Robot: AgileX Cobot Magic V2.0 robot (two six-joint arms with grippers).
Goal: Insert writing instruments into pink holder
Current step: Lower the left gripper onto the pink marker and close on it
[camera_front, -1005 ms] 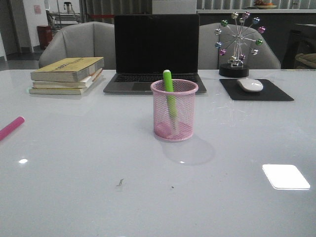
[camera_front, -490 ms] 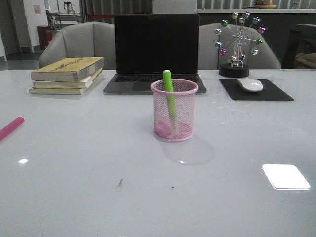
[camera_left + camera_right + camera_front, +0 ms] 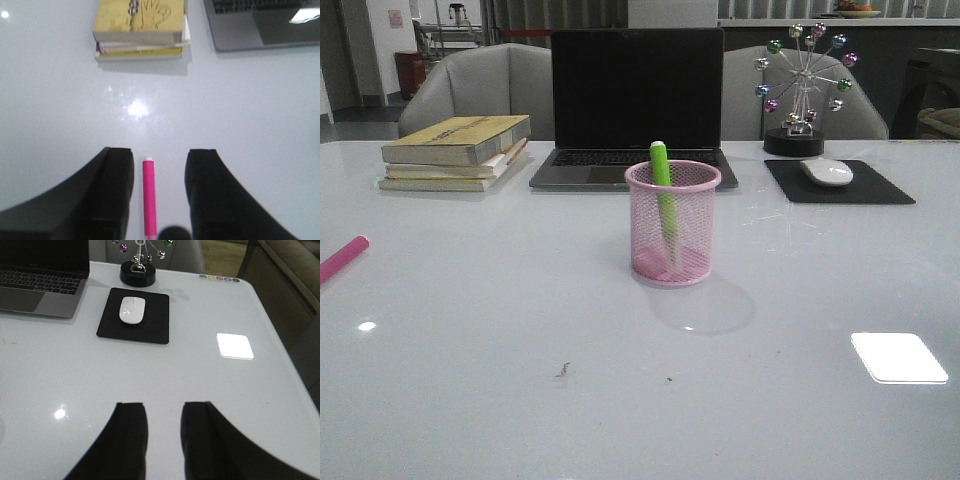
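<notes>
The pink wire-mesh holder stands mid-table, with the green pen upright inside it, its top poking above the rim. The pink-magenta pen lies flat at the table's far left edge. In the left wrist view that same pen lies between the two black fingers of my left gripper, which is open and not touching it. My right gripper is open over bare table with nothing between its fingers. Neither gripper shows in the front view.
A stack of books sits at the back left, a laptop behind the holder, and a white mouse on a black pad with a ball-wheel ornament at the back right.
</notes>
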